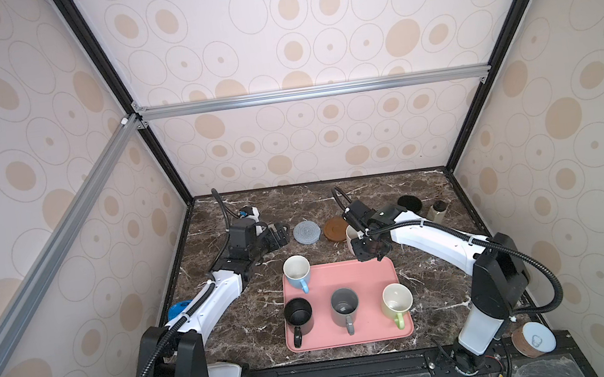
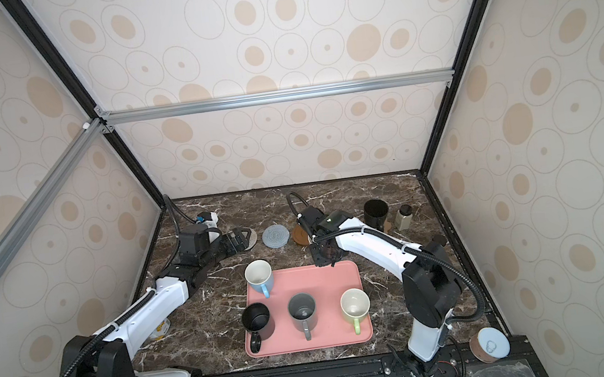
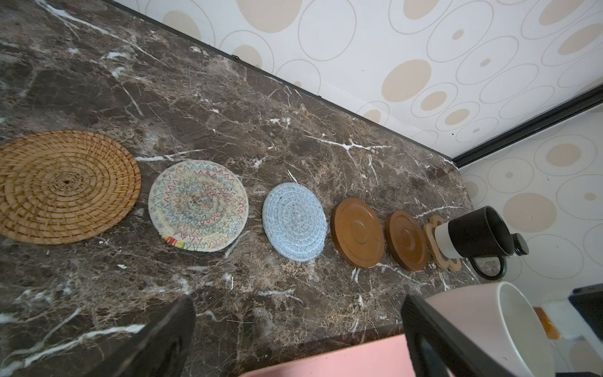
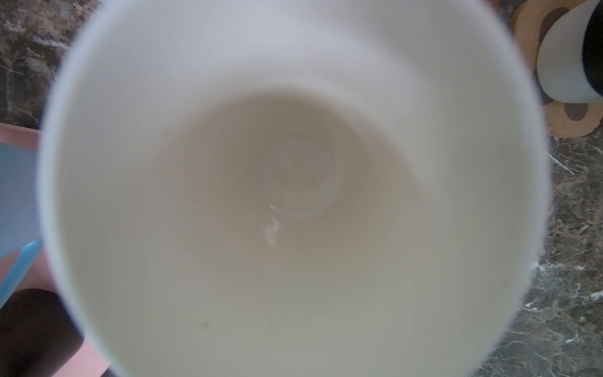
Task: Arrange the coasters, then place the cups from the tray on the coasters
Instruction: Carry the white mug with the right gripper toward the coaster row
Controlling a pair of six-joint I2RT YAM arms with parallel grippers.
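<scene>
Top views, tray: the pink tray (image 1: pixel 350 342) lies by the table's near edge with four cups on it. The light blue cup (image 1: pixel 297 272) is at the tray's far left corner. The black cup (image 1: pixel 298 313), grey cup (image 1: pixel 345 305) and pale green cup (image 1: pixel 397 301) stand along its near edge.
Top views, right gripper: the right gripper (image 1: pixel 369 253) hangs over the tray's far right corner, clenched, with the pale pink cup (image 1: pixel 351 235) at its jaws. The contact is hidden, so I judge it a grip on the rim or handle.
Top views, left gripper: the left gripper (image 2: pixel 238 241) is spread wide and empty near the table's far edge, left of the grey-blue coaster (image 1: pixel 306 232).
Top views, served: the second black cup (image 2: pixel 375 211) stands toward the table's far right corner, with an amber bottle (image 2: pixel 405 217) beside it.
Left wrist, row: the tan rattan coaster (image 3: pixel 65 186), cream woven coaster (image 3: pixel 198 206), the grey-blue one, wooden disc (image 3: pixel 355 232), second wooden disc (image 3: pixel 407 240) and paw-shaped coaster (image 3: pixel 435 228) line the far edge. Only the paw one carries a cup.
Right wrist, cup: the pink cup's white inside fills the view, blurred, and no fingers show.
Step in hand: the coasters look arranged, and the pink cup is being carried off the tray.
Next move: bring the cup over the second wooden disc, keep clear of the neighbouring black cup, lower it upright, then release.
</scene>
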